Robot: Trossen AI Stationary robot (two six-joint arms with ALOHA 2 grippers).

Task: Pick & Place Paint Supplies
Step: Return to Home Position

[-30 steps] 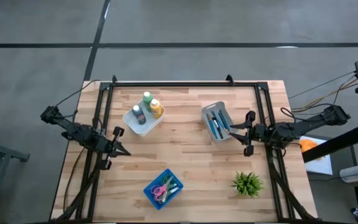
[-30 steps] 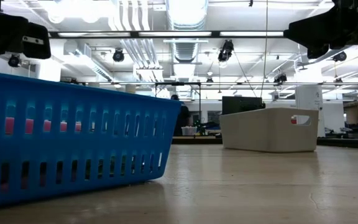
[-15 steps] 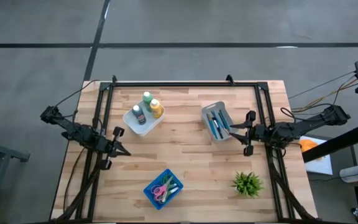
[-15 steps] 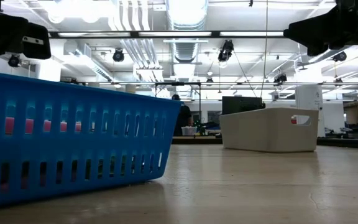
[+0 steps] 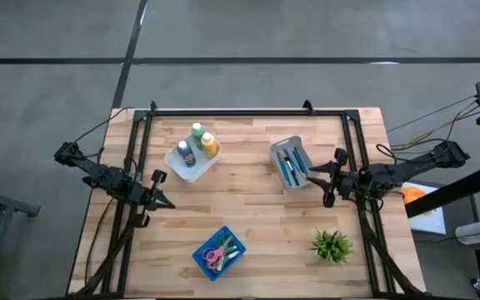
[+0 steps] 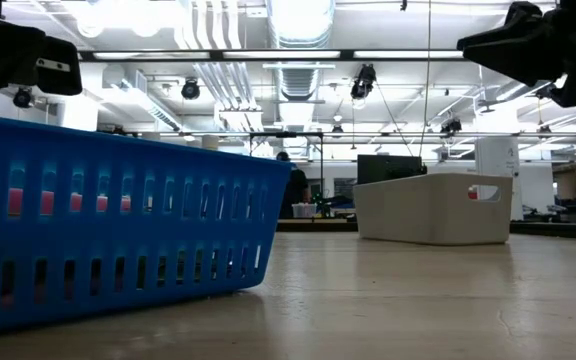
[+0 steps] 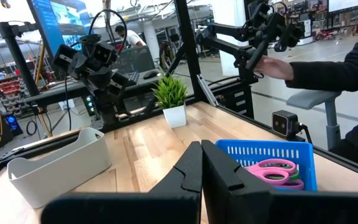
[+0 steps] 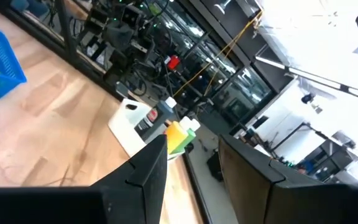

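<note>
Three squeeze bottles, green point(image 5: 197, 132), yellow-orange point(image 5: 210, 146) and dark grey point(image 5: 185, 152), stand upright in a white tray point(image 5: 194, 170) at the far left of the table. Blue-handled brushes point(image 5: 290, 165) lie in a grey bin point(image 5: 278, 150) at the far right. My right gripper point(image 5: 313, 172) hovers level beside that bin, open, with nothing between its fingers point(image 8: 157, 155). My left gripper point(image 5: 166, 203) hangs shut over the table's left side point(image 7: 201, 158), holding nothing.
A blue basket point(image 5: 198, 250) with pink scissors sits near the front edge, filling the left of the low view point(image 6: 118, 220). A small potted plant point(image 5: 332, 246) stands front right. A person's sleeve point(image 7: 328, 68) shows beyond the table. Bare wood lies between the containers.
My right gripper has rolled about the line it points along while staying where it was beside the grey bin; its fingers keep the same gap. Nothing on the table has moved.
</note>
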